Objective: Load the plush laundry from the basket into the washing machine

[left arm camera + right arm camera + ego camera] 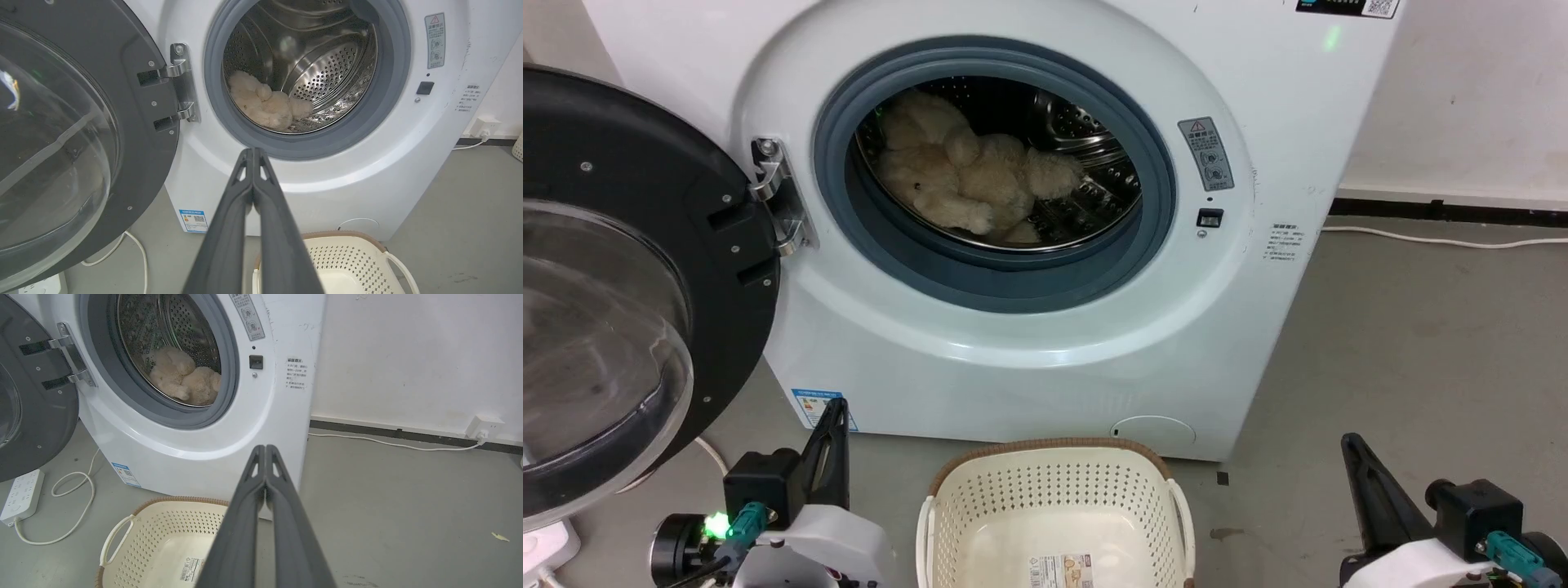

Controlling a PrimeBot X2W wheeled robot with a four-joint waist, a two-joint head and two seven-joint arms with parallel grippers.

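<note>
Head view: the plush laundry point(968, 175) lies inside the drum point(1094, 155) of the washing machine point(1029, 359), its long axis running left to right across the drum's lower curve, one lobe pointing right. Its door point(621, 269) is swung open at left; the basket point(1054, 490) sits on the floor point(1380, 343) below the porthole point(996, 278). The left gripper point(253, 152) and right gripper point(265, 448) hang before the machine, fingers pressed together, gripping nothing

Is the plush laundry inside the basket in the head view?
No, the basket shows its bare bottom, and the plush laundry lies inside the washing machine.
</note>
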